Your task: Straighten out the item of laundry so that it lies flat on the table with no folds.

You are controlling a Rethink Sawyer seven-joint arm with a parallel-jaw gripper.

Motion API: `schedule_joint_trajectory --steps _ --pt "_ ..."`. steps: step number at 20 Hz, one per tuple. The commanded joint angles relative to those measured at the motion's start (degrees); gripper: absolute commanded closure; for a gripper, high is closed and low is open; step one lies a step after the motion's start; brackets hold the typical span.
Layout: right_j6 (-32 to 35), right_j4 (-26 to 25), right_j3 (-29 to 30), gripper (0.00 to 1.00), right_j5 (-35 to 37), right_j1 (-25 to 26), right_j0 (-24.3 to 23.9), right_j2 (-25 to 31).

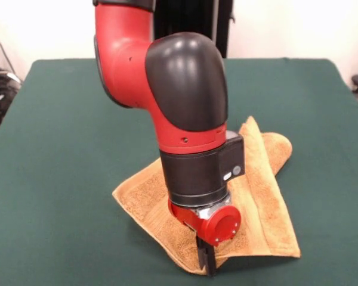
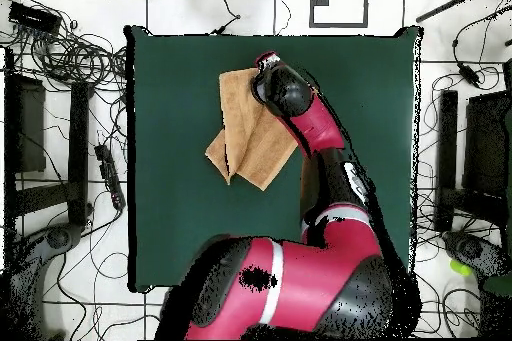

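Your claw (image 1: pixel 208 261) stood at the near edge of the folded towel (image 1: pixel 259 205) on the tabletop (image 1: pixel 59 179); I could not tell whether it gripped.

We count one towel (image 1: pixel 259 196), lying folded over itself at the lower centre of the front view. There is one counter (image 1: pixel 59 149) under it, filling most of the frame, and one robot arm (image 1: pixel 185 113) carrying one gripper (image 1: pixel 206 260).
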Motion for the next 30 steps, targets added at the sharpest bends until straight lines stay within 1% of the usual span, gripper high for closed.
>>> schedule_joint_trajectory --steps 1,8,11,20,21,24,30 --pt "13.1 0.5 10.3 1.00 -4.4 3.8 -0.9 13.5" --pt "12.9 0.3 10.5 1.00 -3.8 3.9 -1.6 14.3" --pt "12.6 0.4 10.1 1.00 -2.6 3.9 -1.3 13.7" --pt "12.1 0.4 10.4 1.00 -2.6 4.0 -2.0 14.7" --pt "12.6 0.7 10.4 0.00 -2.3 4.0 -1.8 14.4" --pt "13.3 1.0 11.3 0.00 -2.7 3.8 -2.2 14.5" --pt "12.0 0.3 9.3 0.00 -1.2 4.1 -0.9 12.7"
